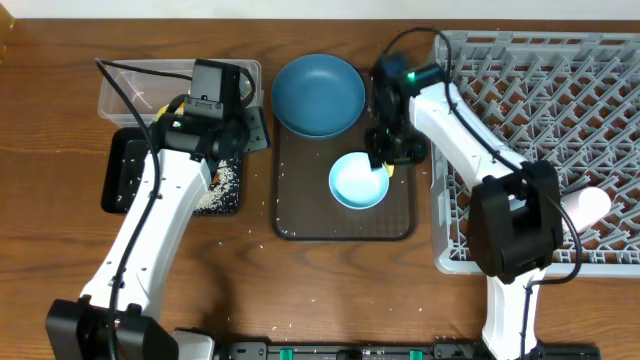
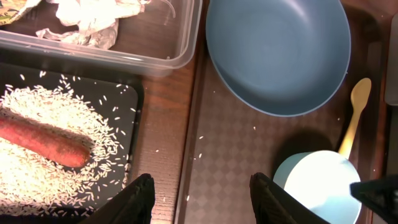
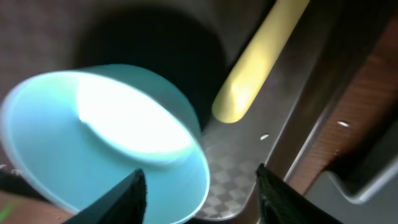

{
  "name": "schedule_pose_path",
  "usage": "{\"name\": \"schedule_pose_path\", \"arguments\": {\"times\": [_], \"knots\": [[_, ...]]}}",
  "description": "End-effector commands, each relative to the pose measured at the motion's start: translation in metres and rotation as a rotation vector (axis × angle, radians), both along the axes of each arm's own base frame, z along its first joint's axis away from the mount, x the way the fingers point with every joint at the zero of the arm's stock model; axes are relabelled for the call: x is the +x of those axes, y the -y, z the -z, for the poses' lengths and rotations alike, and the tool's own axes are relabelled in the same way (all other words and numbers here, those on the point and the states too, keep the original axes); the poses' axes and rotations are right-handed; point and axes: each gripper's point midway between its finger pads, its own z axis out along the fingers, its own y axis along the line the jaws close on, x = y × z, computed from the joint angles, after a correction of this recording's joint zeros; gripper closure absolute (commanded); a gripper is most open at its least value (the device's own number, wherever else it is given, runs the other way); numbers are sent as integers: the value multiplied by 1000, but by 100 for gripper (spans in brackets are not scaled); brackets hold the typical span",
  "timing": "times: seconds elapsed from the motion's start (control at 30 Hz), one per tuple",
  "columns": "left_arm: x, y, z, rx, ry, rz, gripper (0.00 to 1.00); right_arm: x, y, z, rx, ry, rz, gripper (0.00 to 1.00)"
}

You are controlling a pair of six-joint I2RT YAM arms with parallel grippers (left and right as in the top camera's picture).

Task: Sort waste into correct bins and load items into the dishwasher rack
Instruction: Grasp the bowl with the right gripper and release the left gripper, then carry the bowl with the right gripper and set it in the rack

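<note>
The big dark-blue bowl (image 1: 318, 93) and the small pale-blue bowl (image 1: 358, 180) stand on the brown tray. The yellow spoon (image 2: 354, 115) lies beside them. My right gripper (image 3: 202, 186) is open, with one finger over the pale-blue bowl (image 3: 112, 137) and the other outside its rim, near the spoon (image 3: 258, 62). My left gripper (image 2: 202, 196) is open and empty above the brown tray's left edge. The black tray (image 2: 134, 93) holds rice (image 2: 62, 118) and the carrot (image 2: 43, 140). The clear tub (image 2: 180, 50) holds the tissue (image 2: 87, 18). A pale cup (image 1: 585, 205) lies in the grey rack (image 1: 540, 60).
The brown serving tray (image 1: 300, 220) lies between the bins on the left and the rack on the right. A few rice grains are scattered on the wooden table (image 1: 255, 215) and on the brown tray. The right arm (image 1: 455, 120) reaches over the rack's left edge.
</note>
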Motion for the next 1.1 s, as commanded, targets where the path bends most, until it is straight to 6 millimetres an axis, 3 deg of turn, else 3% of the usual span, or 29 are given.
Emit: {"name": "schedule_pose_path", "arguments": {"times": [0.0, 0.17, 0.4, 0.5, 1.07], "knots": [[3, -2, -6, 3, 17, -5, 47, -5, 3, 12, -25, -14, 1, 52], [2, -2, -6, 4, 13, -5, 47, -4, 2, 14, -22, -8, 0, 63], [0, -2, -4, 6, -1, -5, 47, -15, -2, 32, -29, -23, -15, 64], [-1, -2, -4, 7, -2, -5, 47, -18, -2, 38, -30, -25, -9, 73], [-1, -2, -4, 7, -2, -5, 46, -11, 1, 30, -21, -6, 5, 86]]}}
